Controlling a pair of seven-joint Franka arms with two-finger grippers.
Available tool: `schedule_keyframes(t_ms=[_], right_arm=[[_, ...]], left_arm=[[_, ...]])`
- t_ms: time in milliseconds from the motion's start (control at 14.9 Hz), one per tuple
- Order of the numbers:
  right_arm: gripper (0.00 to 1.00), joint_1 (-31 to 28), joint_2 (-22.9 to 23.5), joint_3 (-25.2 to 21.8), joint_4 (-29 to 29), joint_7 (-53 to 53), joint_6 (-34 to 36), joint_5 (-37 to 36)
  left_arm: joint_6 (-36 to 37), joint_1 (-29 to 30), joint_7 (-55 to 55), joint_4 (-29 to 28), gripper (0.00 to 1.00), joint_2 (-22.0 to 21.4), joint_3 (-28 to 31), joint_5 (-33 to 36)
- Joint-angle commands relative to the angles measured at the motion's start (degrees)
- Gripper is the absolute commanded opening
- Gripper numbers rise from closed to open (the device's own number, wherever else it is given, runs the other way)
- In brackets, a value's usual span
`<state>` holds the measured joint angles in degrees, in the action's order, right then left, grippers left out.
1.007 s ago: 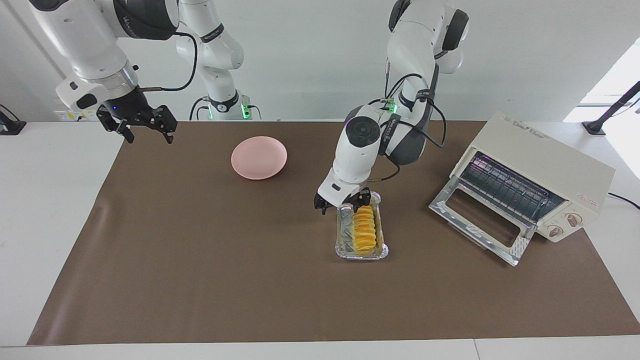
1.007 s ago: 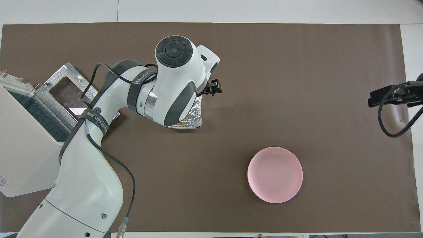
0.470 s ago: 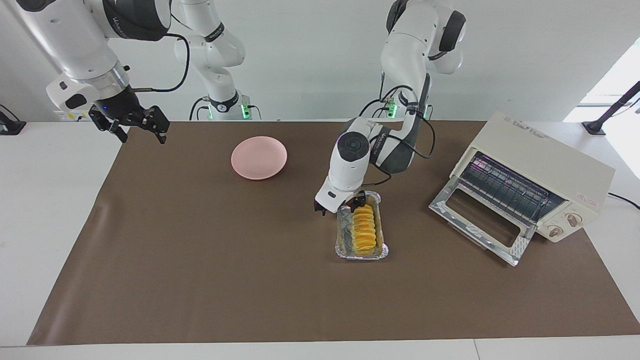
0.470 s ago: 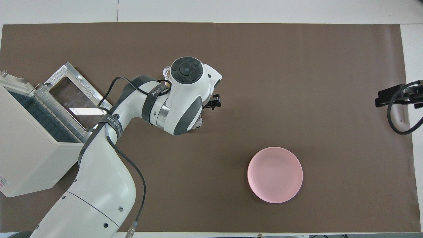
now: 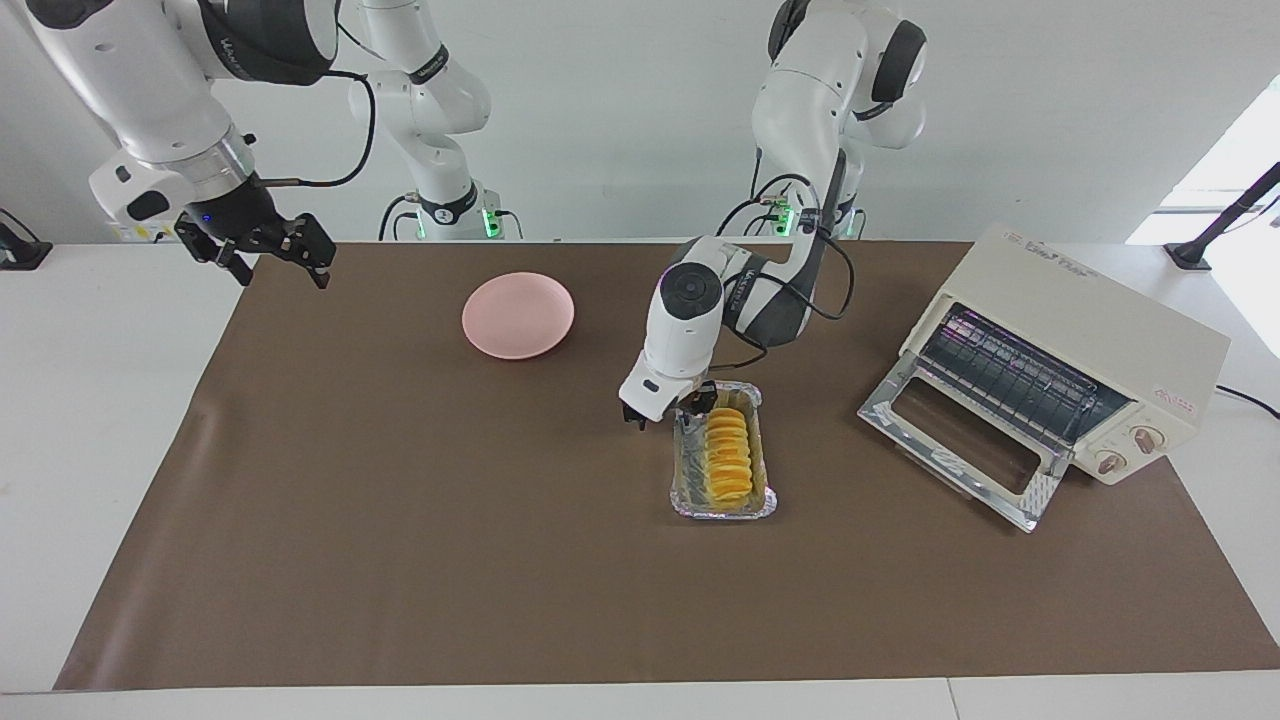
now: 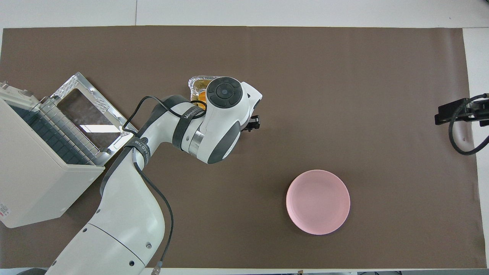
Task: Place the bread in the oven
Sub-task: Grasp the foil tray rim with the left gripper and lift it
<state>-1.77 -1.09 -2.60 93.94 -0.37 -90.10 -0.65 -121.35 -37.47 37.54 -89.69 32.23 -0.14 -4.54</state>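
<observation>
The small golden-orange ridged bread loaf (image 5: 727, 456) lies in a crinkled silver foil tray (image 5: 684, 478), beside the open drop-down door of the cream-white boxy toaster oven (image 5: 1085, 340). The left gripper (image 5: 667, 411) sits low at the tray's robot-side rim, one finger outside the foil, holding nothing, still mostly open. Closing here risks pinching foil, not bread, and dragging the tray. The right gripper (image 5: 268, 252) waits open over the table's right-arm end.

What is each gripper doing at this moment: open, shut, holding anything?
Left gripper: open, empty, low at the foil tray's end nearest the robots, where the bread lies.
Right gripper: open, empty, waiting above the table's edge.
</observation>
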Motion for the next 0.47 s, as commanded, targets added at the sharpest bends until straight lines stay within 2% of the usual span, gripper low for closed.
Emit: schedule_keyframes(t_ms=[0,134,336,403], right_arm=[[1.00,0.27,-0.93,-0.21,1.07,-0.68,0.02,0.13],[1.00,0.27,-1.19,-0.21,0.98,-0.68,-0.07,0.13],[1.00,0.27,-1.19,-0.21,0.98,-0.68,0.02,0.13],[1.00,0.27,-1.19,-0.21,0.98,-0.68,0.02,0.13]], left_arm=[[-1.44,0.03,1.04,-1.98,0.58,-1.55,0.66,0.59],[-1.26,0.03,1.04,-2.33,0.44,-1.64,0.66,0.59],[-1.08,0.82,0.95,-2.59,0.42,-1.64,0.66,0.59],[-1.00,0.73,0.95,-2.59,0.28,-1.64,0.66,0.59]])
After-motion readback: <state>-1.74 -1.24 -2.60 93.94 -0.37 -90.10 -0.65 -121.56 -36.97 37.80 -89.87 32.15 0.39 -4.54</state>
